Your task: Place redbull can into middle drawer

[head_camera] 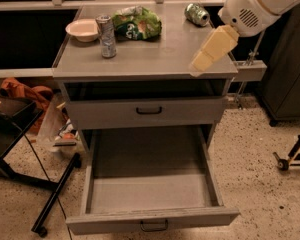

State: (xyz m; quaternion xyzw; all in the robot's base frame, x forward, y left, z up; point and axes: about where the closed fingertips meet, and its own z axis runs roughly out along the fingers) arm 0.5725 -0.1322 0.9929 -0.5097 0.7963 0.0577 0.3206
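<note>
The redbull can [106,36] stands upright at the back left of the grey cabinet top [155,59], next to a white bowl [83,29]. The middle drawer [151,220] is pulled fully out, with nothing inside it; its dark loop handle faces me. My gripper [211,50], cream-coloured under the white arm, hangs over the right front part of the cabinet top, far to the right of the can. It holds nothing that I can see.
A green crumpled bag [137,23] lies beside the can, and a green can [197,14] lies on its side at the back right. The drawer above [149,112] is shut. A black stand [20,154] and clutter sit on the floor at left, a wheeled base [290,159] at right.
</note>
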